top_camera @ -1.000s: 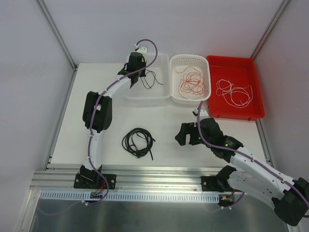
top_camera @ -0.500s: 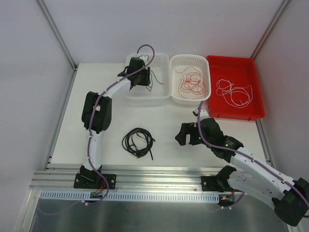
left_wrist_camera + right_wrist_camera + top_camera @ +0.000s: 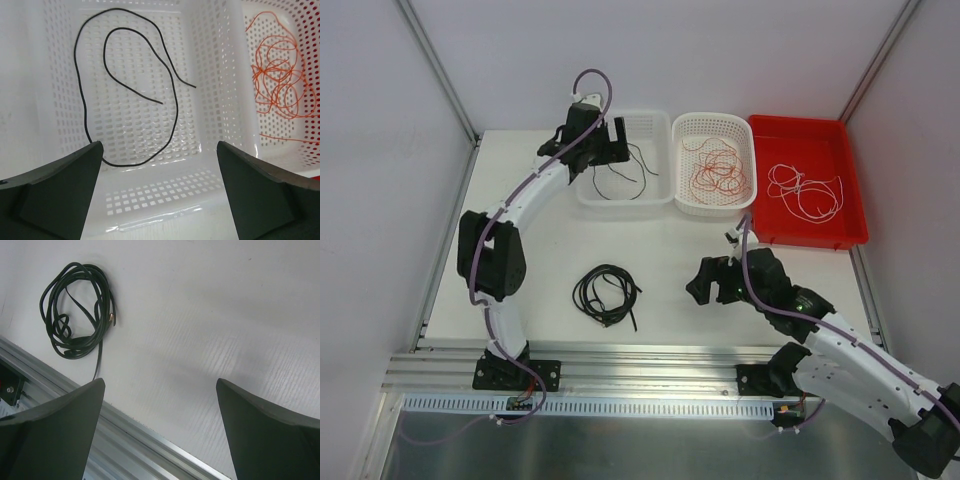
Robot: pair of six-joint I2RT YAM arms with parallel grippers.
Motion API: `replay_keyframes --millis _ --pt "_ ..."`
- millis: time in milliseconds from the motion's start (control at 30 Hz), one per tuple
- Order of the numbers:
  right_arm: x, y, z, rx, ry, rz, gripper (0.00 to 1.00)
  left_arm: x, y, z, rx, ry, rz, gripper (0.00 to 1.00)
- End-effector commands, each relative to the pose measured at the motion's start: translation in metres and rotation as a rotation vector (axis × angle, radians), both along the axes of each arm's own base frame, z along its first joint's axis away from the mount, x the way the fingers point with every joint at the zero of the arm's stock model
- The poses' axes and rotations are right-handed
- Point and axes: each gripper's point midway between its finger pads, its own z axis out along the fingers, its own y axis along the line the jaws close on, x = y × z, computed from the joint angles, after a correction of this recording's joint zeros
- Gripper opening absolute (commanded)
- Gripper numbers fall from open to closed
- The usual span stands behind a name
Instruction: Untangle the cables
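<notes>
Since a second ago my left gripper had let go and swung left; the thin black cable lay loose in the left white basket at the table's far edge. My right gripper hung wide open, empty, right of the coiled black cable near the front edge. Orange cables sat in the middle basket and a white cable in the red tray

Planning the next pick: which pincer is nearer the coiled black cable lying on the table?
Right. The right pincer hangs open to the right of the coiled black cable; the left pincer is farther back, open over the leftmost basket.
</notes>
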Motion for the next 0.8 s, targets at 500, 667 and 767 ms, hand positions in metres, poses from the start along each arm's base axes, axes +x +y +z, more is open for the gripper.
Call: replay_keyframes --millis 500,667,767 --pt "0.002 0.037 0.024 0.05 0.009 0.059 0.94 -0.197 0.047 -0.023 -0.12 0.201 0.093 0.95" --pt "0.0 0.066 0.006 0.031 0.058 0.103 0.89 -0.259 0.055 -0.083 -0.13 0.343 0.103 0.91" --pt "-0.001 0.083 -0.008 -0.014 0.087 0.137 0.82 -0.284 0.056 -0.108 -0.125 0.404 0.113 0.88"
